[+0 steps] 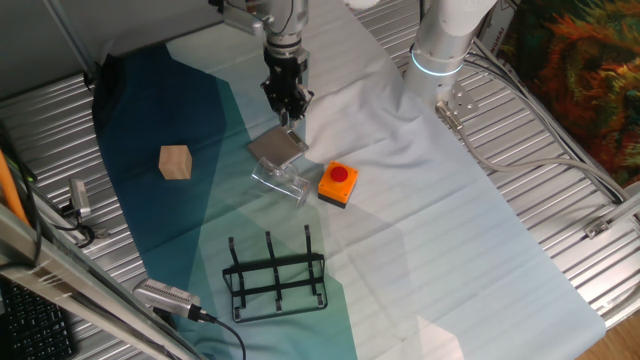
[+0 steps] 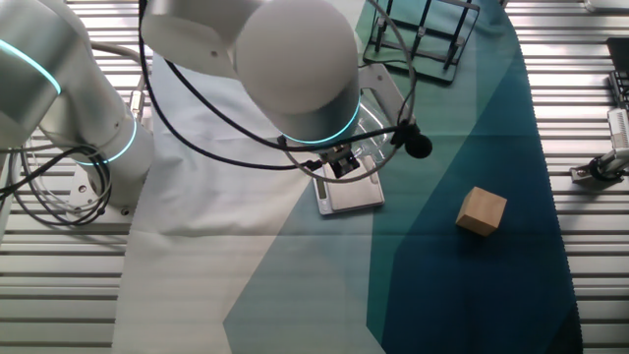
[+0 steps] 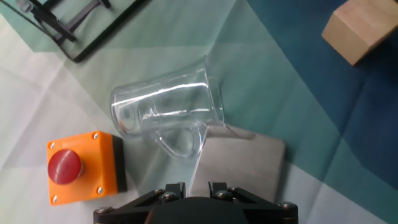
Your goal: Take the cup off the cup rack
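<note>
Hanging nose-down over the counter (image 1: 480, 250), pincer (image 1: 287, 112) pointing at the cloth, white arm (image 1: 440, 35) rising behind with a glowing cyan ring at the joint. Fingers (image 3: 217, 188) sitting close together at the bottom of the hand view, gripping nothing; fully touching or not, impossible to tell.

Lying directly below the pincer: a flat digital scale with a grey metal top (image 3: 239, 165), square, matte, smooth.

Resting just beyond the scale, touching its far edge: the cup (image 3: 168, 112), clear glass, lying on its side with its handle turned toward the pincer, already off the cup rack.

Sitting just to the left of the pincer in the hand view, near the cup's base: an orange button box (image 3: 84, 168), squared plastic with a round red button on top and small screws at the corners. No readable writing.

Lying off to the far right in the hand view, well apart: a tan wooden cube (image 3: 360, 28), plain-faced.

Standing farthest ahead, well apart from the cup: the cup rack (image 1: 276, 275), black wire, a rectangular frame with upright prongs, bearing nothing.

Spreading beneath everything: a cloth (image 1: 200, 130) in pale grey, teal and dark blue panels, softly wrinkled.
</note>
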Robot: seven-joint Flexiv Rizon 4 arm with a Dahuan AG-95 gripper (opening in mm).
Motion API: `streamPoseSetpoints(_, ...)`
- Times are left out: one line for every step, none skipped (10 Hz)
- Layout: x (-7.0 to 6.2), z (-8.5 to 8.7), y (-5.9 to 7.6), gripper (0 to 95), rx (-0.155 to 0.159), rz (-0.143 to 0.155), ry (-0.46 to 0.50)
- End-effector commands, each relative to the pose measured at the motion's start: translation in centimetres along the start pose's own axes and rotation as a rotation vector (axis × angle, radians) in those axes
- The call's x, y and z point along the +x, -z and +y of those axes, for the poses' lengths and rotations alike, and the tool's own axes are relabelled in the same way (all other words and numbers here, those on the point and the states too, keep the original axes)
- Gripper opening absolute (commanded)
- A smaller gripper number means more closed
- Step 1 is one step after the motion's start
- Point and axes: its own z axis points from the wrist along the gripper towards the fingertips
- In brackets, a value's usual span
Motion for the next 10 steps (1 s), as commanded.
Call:
streamPoseSetpoints(-0.4, 0.4, -0.7, 19.0, 0.0, -0.017, -0.003)
streamPoseSetpoints(-0.8, 0.6, -1.1, 19.0, -0.004, -0.033, -0.004)
streamPoseSetpoints(-0.9, 0.6, -1.2, 19.0, -0.006, -0.038, -0.003)
streamPoseSetpoints(-1.1, 0.6, -1.4, 19.0, -0.01, -0.045, -0.003)
streamPoseSetpoints(-1.3, 0.5, -1.6, 19.0, -0.014, -0.051, 0.0)
streamPoseSetpoints(-1.6, 0.3, -1.7, 19.0, -0.014, -0.058, 0.001)
streamPoseSetpoints(-1.8, 0.2, -1.9, 19.0, -0.018, -0.062, 0.002)
streamPoseSetpoints(-1.9, 0.1, -2.2, 19.0, -0.021, -0.068, 0.002)
streamPoseSetpoints(-2.0, -0.1, -2.8, 19.0, -0.023, -0.079, 0.005)
streamPoseSetpoints(-2.0, -0.3, -3.4, 19.0, -0.038, -0.101, 0.004)
